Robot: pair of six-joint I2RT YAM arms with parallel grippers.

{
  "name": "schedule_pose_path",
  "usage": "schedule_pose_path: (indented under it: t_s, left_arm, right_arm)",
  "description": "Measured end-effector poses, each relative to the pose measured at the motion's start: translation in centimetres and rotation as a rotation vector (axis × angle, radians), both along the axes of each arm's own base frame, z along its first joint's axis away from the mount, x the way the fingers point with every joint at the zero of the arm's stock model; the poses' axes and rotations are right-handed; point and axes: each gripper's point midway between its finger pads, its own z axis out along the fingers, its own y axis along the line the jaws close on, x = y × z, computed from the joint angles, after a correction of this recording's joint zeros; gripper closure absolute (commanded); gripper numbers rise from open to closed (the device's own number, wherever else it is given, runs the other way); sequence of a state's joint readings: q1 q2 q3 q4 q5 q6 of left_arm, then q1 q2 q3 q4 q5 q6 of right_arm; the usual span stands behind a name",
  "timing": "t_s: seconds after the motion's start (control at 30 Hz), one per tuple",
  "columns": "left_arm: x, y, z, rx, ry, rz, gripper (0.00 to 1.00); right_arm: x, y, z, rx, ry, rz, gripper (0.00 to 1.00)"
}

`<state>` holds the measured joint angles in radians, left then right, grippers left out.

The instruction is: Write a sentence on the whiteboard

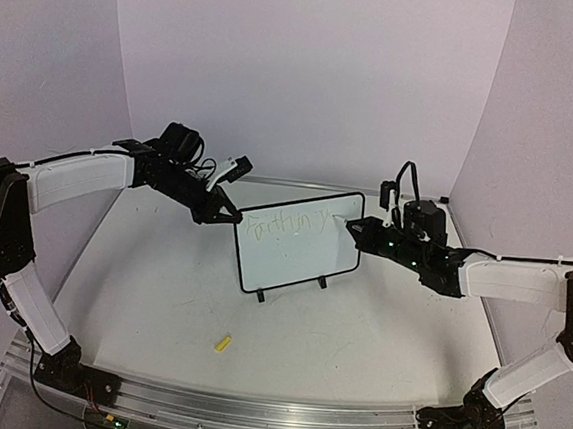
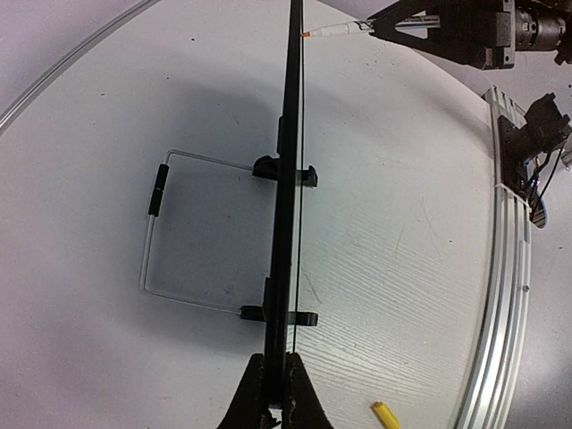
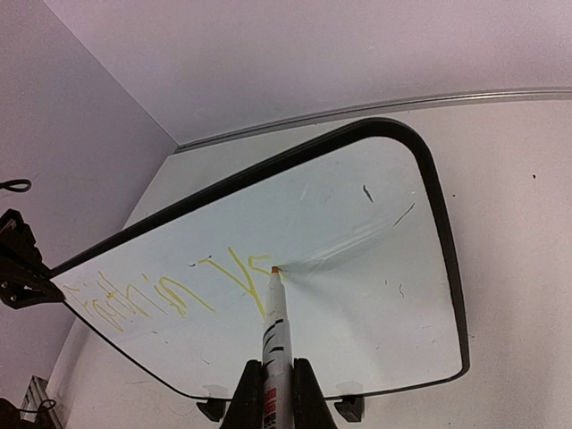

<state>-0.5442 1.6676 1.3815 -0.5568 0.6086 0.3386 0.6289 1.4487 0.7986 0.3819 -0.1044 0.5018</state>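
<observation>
- Logging the small rectangular whiteboard (image 1: 298, 251), white face, thin black frame, rounded corners: we see it standing upright near mid-table on two black plastic clip feet (image 1: 323, 283) at its bottom edge.
- White wood-grain table (image 1: 149, 293) under it, with an aluminium rail (image 1: 269, 414) along the near edge.
- Left gripper (image 1: 230, 216): black fingers clenched on the board's left edge, frame pinched between them. Its wrist view shows the board edge-on, running straight out from the fingertips.
- Right gripper (image 1: 358, 228): clamped around a white-barrelled marker (image 3: 273, 335) w/ yellow tip. The barrel lies between the two fingers, pointing fwd.
- Marker tip touches the white face in the upper half, right of centre.
- The sentence (image 3: 152, 299): we make out one line of thin yellow cursive, running from the upper-left corner toward the tip. Last stroke ends just beside the tip. Letters too faint for us to read w/ confidence.
- Behind the board: a thin pale wire loop (image 2: 143, 268) w/ a black sleeve lies flat on the table, its ends meeting the feet.
- Small yellow cylindrical piece (image 1: 223, 344) lies on the table on the near side, left of centre, well apart from the board.
</observation>
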Motion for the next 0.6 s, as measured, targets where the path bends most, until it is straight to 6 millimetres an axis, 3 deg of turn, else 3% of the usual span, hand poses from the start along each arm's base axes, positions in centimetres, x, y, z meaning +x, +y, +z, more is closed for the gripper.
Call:
schedule_pose_path:
  t_s: [0.6]
  left_arm:
    - [0.00, 0.00, -0.02, 0.000, 0.000, 0.000, 1.00]
  right_arm:
    - [0.07, 0.43, 0.89, 0.023, -0.020, 0.017, 1.00]
